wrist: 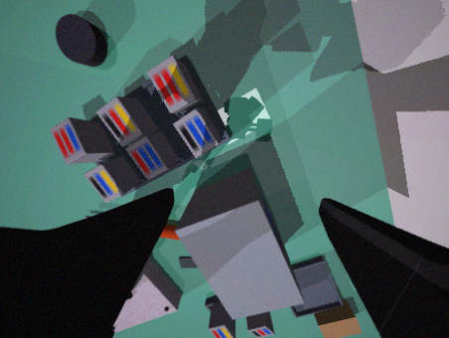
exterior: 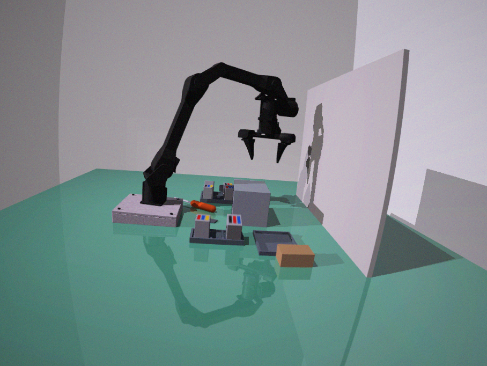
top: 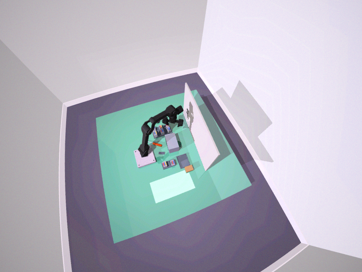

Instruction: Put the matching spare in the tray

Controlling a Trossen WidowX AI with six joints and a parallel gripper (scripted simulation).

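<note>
The mounted unit, a grey box (top: 172, 140) (exterior: 251, 204) (wrist: 240, 260), stands mid-table. Its back is almost edge-on in the wrist view, so its code cannot be read. Several striped spares stand in the far rack (exterior: 217, 201); one spare (wrist: 196, 133) shows black-blue-blue, another (wrist: 146, 158) red-blue-blue. Two more spares (exterior: 203, 226) (exterior: 234, 227) stand in the near rack (exterior: 216, 241). The dark tray (top: 183, 160) (exterior: 275, 241) (wrist: 318, 287) is empty. My gripper (top: 173, 123) (exterior: 265, 160) (wrist: 244, 200) is open and empty, high above the table, pointing down near the far rack.
A tall pale panel (top: 201, 131) (exterior: 354, 157) stands to the right of the unit. An orange block (top: 189, 168) (exterior: 295, 256) (wrist: 343, 328) sits beside the tray. A screwdriver (top: 157, 144) (exterior: 203, 205) lies near the arm base. A dark cylinder (wrist: 76, 40) stands beyond the far rack.
</note>
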